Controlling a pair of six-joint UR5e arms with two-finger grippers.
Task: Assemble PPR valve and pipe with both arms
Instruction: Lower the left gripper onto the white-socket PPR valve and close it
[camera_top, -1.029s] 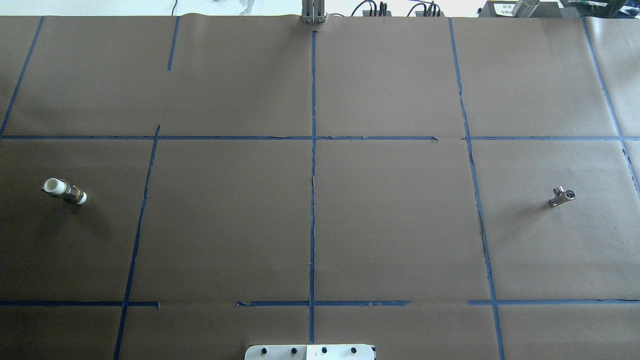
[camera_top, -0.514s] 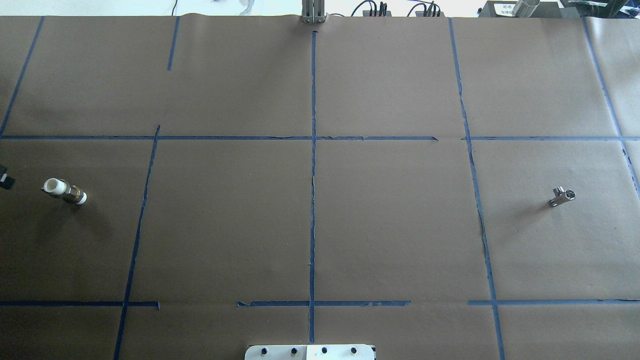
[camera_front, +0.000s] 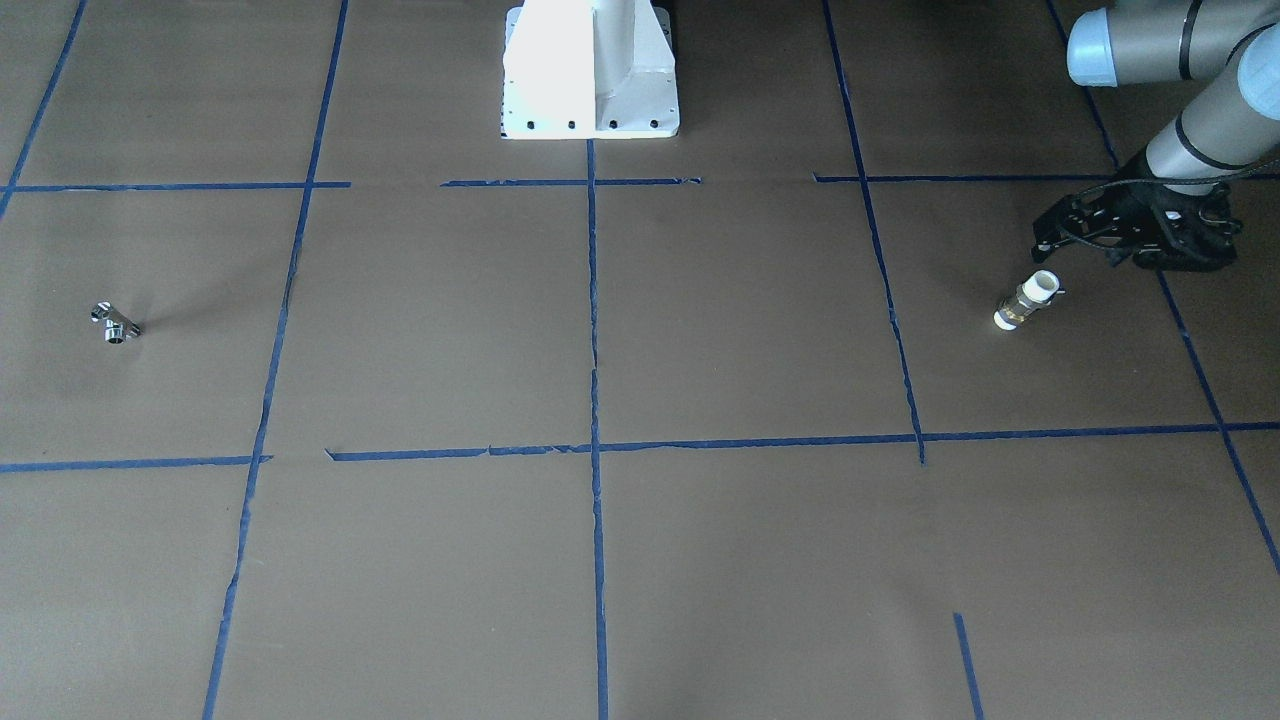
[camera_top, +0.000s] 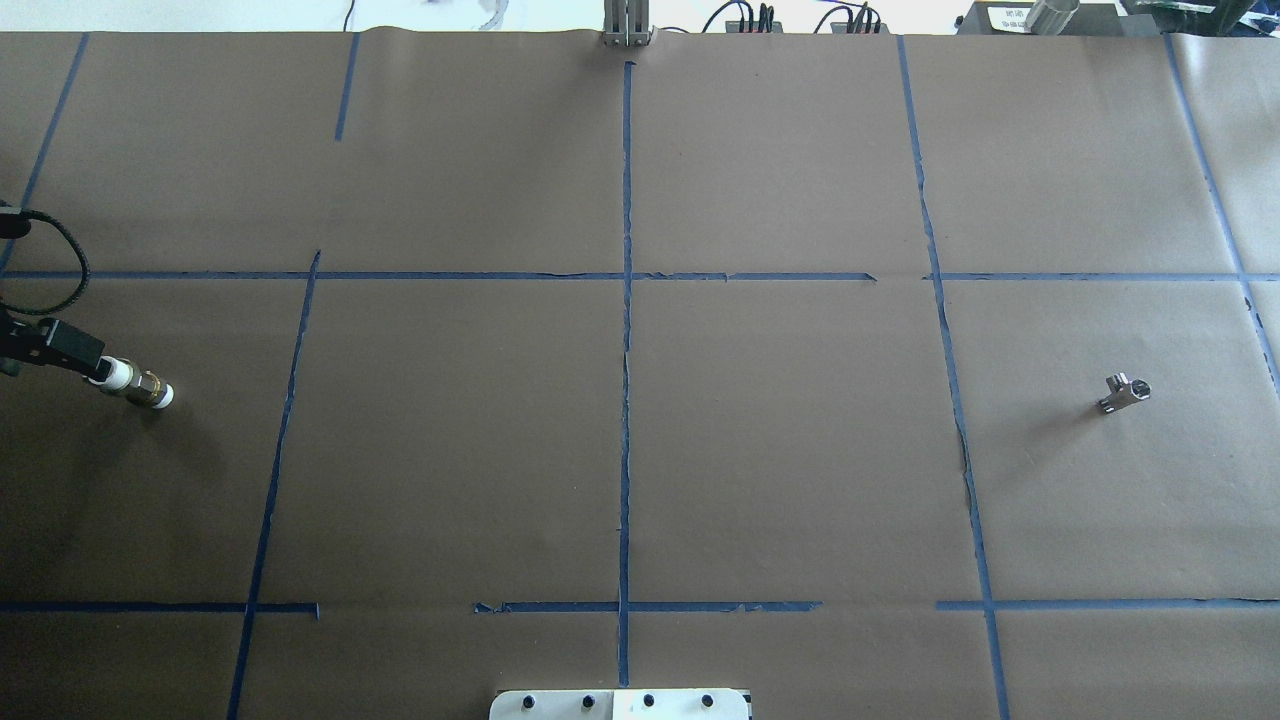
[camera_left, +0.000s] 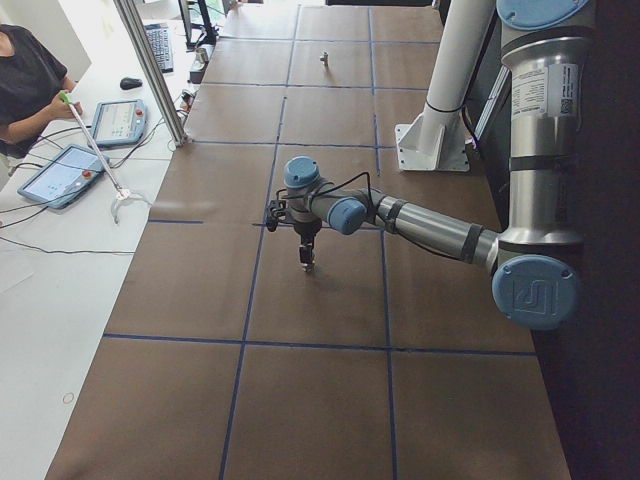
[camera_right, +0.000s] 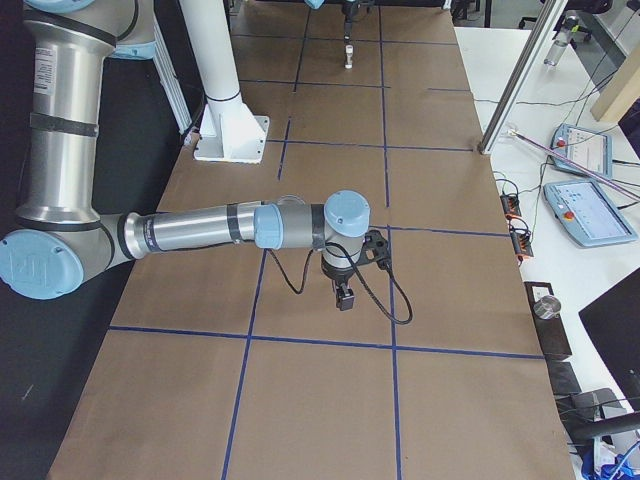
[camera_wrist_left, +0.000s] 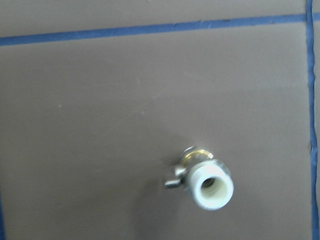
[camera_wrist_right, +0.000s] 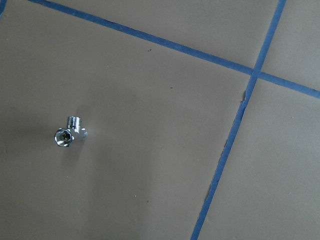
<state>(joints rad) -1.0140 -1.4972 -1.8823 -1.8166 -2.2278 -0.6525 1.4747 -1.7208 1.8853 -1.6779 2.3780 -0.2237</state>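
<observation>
The PPR valve, with white ends and a brass middle, rests on the brown paper at the far left; it also shows in the front view and the left wrist view. My left gripper hovers just beside and above the valve's upper white end, looks open and holds nothing; only its tip shows in the overhead view. The chrome pipe lies at the far right, alone, and shows in the right wrist view. My right gripper shows only in the right side view; I cannot tell whether it is open or shut.
Blue tape lines divide the brown paper into squares. The white pedestal stands at the robot's edge. A metal post and cables stand at the far edge. An operator and tablets are beside the table.
My left gripper has come in from the overhead view's left edge and moved right, up to the valve's upper end. The valve and the pipe have not moved.
</observation>
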